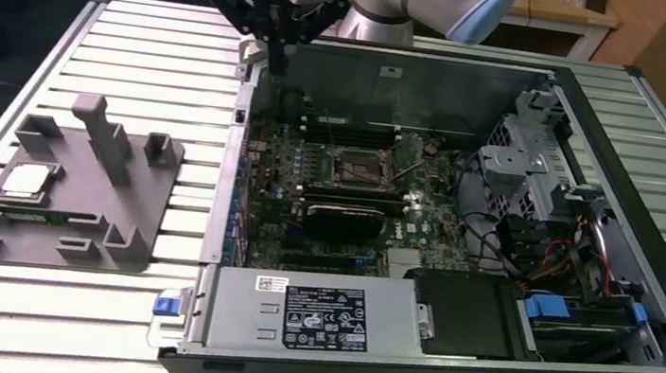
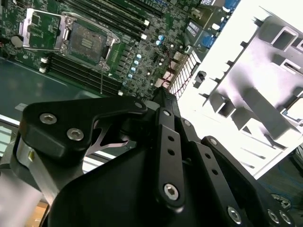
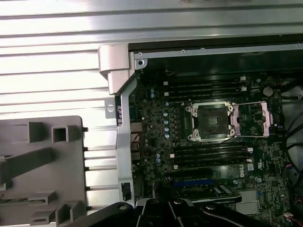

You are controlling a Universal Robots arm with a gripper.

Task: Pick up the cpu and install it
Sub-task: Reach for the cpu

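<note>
The cpu [image 1: 29,182], a small square chip with a silver top, lies flat in a recess of the grey fixture block [image 1: 75,212] at the exterior view's left. My gripper [image 1: 283,61] hangs high above the back left corner of the open computer case [image 1: 438,371], far from the cpu. Its fingers are shut together with nothing between them, and in the second wrist view the gripper [image 2: 160,93] narrows to a single tip. The cpu socket [image 1: 358,166] on the motherboard stands open and bare; the first wrist view shows the socket [image 3: 210,120] with its load plate [image 3: 253,118] flipped aside.
The slatted metal table [image 1: 132,57] carries the fixture and the case. Inside the case are a power supply [image 1: 310,315], a drive cage [image 1: 526,163], bundled cables [image 1: 554,252] and memory slots [image 3: 208,87]. Upright posts [image 1: 104,135] rise from the fixture.
</note>
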